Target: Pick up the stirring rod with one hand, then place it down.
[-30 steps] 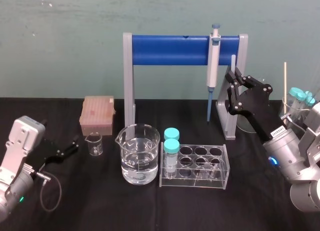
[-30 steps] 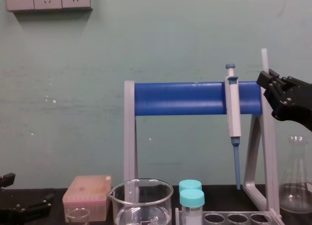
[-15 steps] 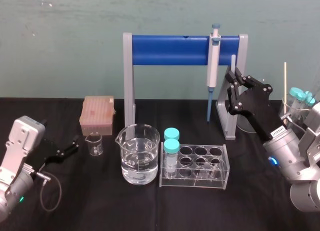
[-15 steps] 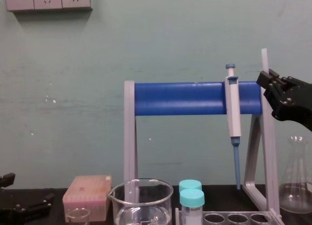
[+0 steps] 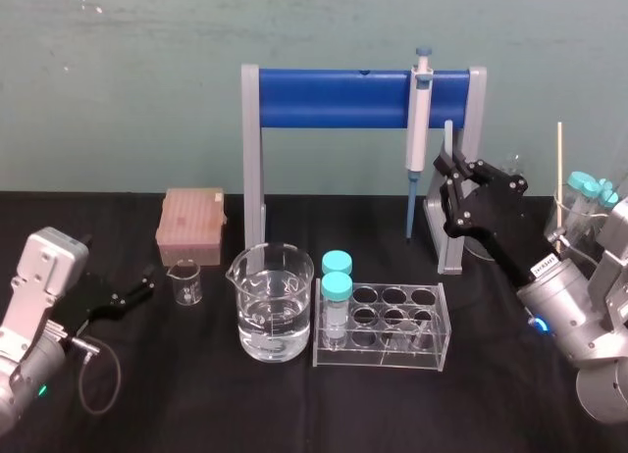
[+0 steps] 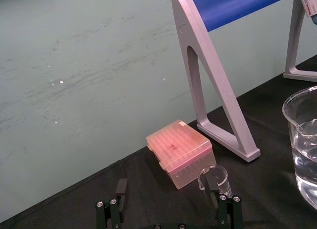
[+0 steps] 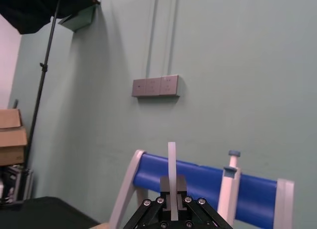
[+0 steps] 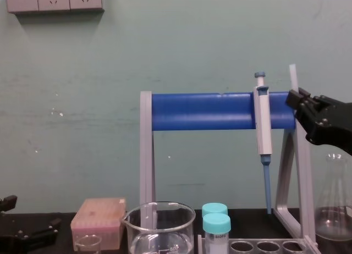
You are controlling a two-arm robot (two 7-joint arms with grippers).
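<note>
Right wrist view: right end effector (image 7: pixel 172 188) clamped on thin translucent white stirring rod (image 7: pixel 171 159), standing upright from its jaws. Likely light, stiff, slick, brittle; hold mid-shaft. Idle left end effector (image 6: pixel 168 201) far to its left, jaws apart.

A table draped in black cloth (image 5: pixel 294 414) carried the glassware, with a large beaker of water (image 5: pixel 271 301) near the middle of its front half. A clear tube rack (image 5: pixel 383 327) stood just beside the beaker on its right, a small empty beaker (image 5: pixel 185 281) stood near it on its left, and a pink tip box (image 5: pixel 191 225) lay farther back and to the left of it. Behind the large beaker rose a stand with grey legs and a blue crossbar (image 5: pixel 334 98), its left leg planted just behind the beaker, and a glass flask (image 8: pixel 333 207) stood well off to the beaker's right and farther back.
</note>
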